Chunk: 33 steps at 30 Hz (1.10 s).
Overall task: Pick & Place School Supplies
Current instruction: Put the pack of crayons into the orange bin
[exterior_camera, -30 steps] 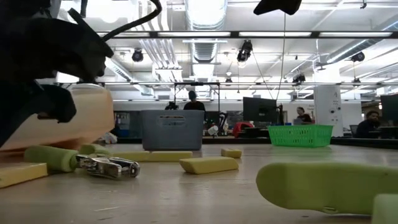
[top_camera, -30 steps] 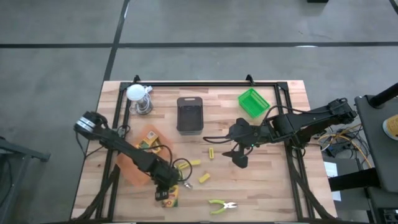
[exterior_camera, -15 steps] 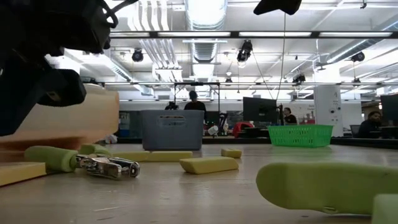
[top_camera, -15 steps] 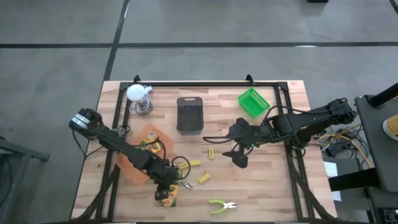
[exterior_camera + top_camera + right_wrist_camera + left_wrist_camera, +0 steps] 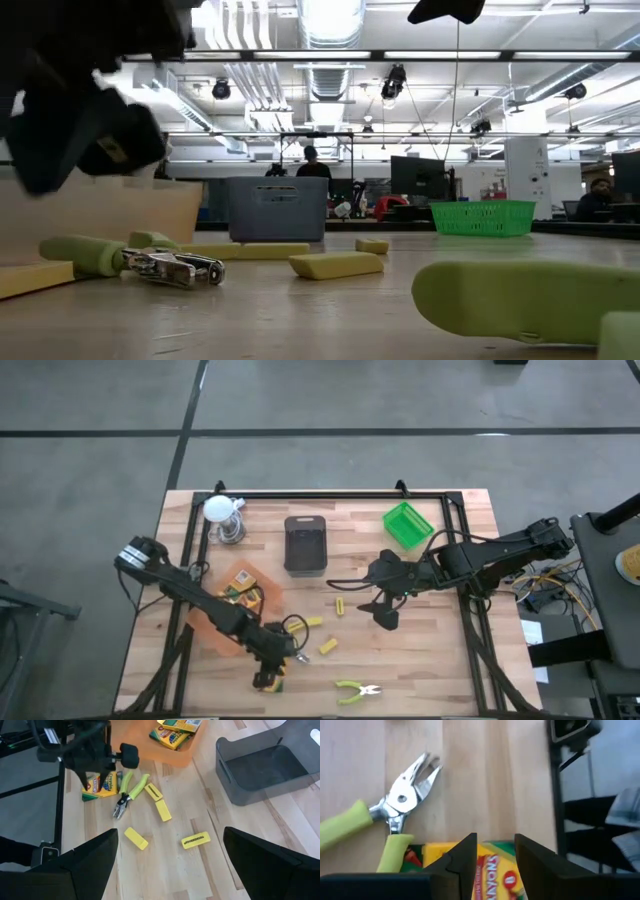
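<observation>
A yellow-green crayon box point(image 5: 495, 872) lies on the table below the fingers of my left gripper point(image 5: 495, 840), near the table's front-left; it also shows in the high view point(image 5: 268, 681) and the right wrist view point(image 5: 97, 785). Just beyond it lie lime-handled pliers point(image 5: 402, 800). A second pair of pliers point(image 5: 357, 690) lies by the near edge. Short yellow blocks point(image 5: 313, 622) point(image 5: 328, 647) point(image 5: 340, 605) rest flat on the wood. My right gripper point(image 5: 170, 865) hangs open over the table's middle point(image 5: 385, 618), touching nothing. My left gripper is part open above the crayon box, holding nothing. The fingers slant down from the table's left and are above the box.
An orange tray point(image 5: 205, 630) holding more crayon boxes point(image 5: 240, 588) lies under the left arm. At the back stand a dark grey tray point(image 5: 305, 545), a green basket point(image 5: 407, 525) and a white-topped metal object point(image 5: 222, 518). Black frame rails point(image 5: 330, 495) run along the table's far and side edges.
My left gripper has risen a little and tipped its wrist, its fingers staying part open above the crayon box. In the low view it has gone from near the tabletop to higher up. The box shows at nearly the same spot from above.
</observation>
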Available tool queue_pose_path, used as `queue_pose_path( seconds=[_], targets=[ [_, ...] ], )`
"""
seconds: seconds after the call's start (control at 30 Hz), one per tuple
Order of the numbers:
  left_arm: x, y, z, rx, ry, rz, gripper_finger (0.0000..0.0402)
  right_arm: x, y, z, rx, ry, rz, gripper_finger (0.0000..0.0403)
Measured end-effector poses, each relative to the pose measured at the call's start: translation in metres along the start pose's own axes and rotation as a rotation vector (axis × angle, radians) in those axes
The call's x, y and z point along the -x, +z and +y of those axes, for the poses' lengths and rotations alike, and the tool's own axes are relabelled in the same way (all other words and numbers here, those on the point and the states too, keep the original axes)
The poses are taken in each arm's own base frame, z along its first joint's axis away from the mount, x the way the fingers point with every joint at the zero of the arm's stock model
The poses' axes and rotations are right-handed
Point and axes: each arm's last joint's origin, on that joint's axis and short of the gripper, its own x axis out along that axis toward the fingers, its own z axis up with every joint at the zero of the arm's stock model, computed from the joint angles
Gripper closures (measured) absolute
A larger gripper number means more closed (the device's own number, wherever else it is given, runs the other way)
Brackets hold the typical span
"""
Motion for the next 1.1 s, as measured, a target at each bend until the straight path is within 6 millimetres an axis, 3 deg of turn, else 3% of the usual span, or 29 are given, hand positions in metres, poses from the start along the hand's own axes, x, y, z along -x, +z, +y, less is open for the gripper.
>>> queue_pose_path(
  seconds=[0.1, 0.23, 0.3, 0.6, 0.87, 1.1],
  targets=[
    [0.012, 0.008, -0.008, 0.180, 0.008, -0.043, 0.0266, 0.000, 0.000, 0.000, 0.000, 0.000, 0.000, 0.0048],
    [0.031, 0.011, -0.011, 0.706, 0.091, -0.028, 0.0266, 0.000, 0.000, 0.000, 0.001, 0.000, 0.000, 0.0048],
    [0.042, 0.012, -0.015, 0.862, 0.111, -0.024, 0.0266, 0.000, 0.000, 0.000, 0.001, 0.000, 0.000, 0.0048],
    [0.064, 0.007, -0.040, 1.155, 0.124, -0.149, 0.0266, 0.000, 0.000, 0.000, 0.000, 0.000, 0.000, 0.0048],
    [0.051, -0.003, -0.042, 1.327, 0.181, -0.051, 0.0258, 0.000, 0.000, 0.000, 0.000, 0.000, 0.000, 0.0048],
    [0.037, -0.011, -0.040, 1.434, 0.247, 0.090, 0.0207, 0.000, 0.000, 0.000, 0.000, 0.000, 0.000, 0.0048]
  ],
)
